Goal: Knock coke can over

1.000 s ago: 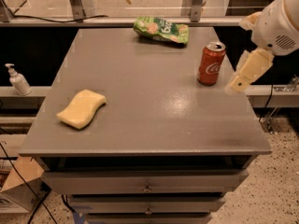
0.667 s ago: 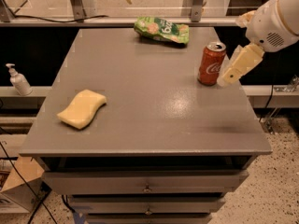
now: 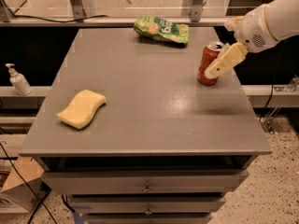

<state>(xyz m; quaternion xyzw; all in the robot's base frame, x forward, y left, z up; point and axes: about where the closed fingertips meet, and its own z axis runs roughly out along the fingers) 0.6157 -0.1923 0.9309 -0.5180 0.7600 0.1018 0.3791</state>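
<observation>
The red coke can (image 3: 209, 62) with a silver top stands upright near the right edge of the grey table (image 3: 145, 120). My gripper (image 3: 219, 65) reaches in from the right on a white arm. Its cream fingers (image 3: 227, 59) lie across the can's right side, touching or nearly touching it. The can's right edge is partly hidden behind the fingers.
A green crinkled snack bag (image 3: 161, 30) lies at the table's far edge. A yellow sponge (image 3: 82, 108) lies front left. A white pump bottle (image 3: 18, 80) stands on a ledge to the left. Drawers (image 3: 147, 185) sit under the tabletop.
My gripper has moved left and up toward the can, from beside it to overlapping its right side. The can still stands upright in the same spot.
</observation>
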